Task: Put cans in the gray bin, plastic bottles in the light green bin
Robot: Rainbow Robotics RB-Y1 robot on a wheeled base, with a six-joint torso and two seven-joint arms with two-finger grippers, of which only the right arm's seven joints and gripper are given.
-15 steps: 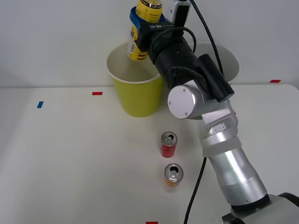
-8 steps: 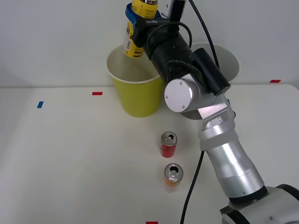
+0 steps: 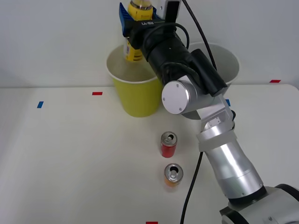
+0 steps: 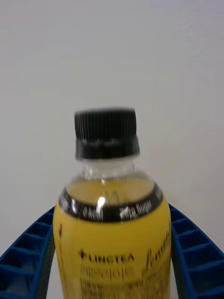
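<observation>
My right gripper [image 3: 135, 19] is opening around a plastic bottle [image 3: 134, 50] with a yellow label, in the air over the back of the light green bin [image 3: 136, 95]. In the right wrist view the bottle [image 4: 112, 233] stands between the blue fingers [image 4: 28, 261], its black cap [image 4: 106, 133] pointing away from the wrist. The gray bin [image 3: 230, 63] stands right of the green one, partly hidden by my arm. A red can [image 3: 168, 144] and an orange can [image 3: 173, 174] stand upright on the table in front of the bins, apart from the gripper.
Small tape marks lie on the white table: red [image 3: 97, 93], blue [image 3: 40, 104], red [image 3: 275, 81]. A black cable [image 3: 191, 191] hangs beside my arm near the cans. A plain wall rises just behind the bins.
My right gripper has carried the bottle slightly leftward over the green bin. The cans have not moved.
</observation>
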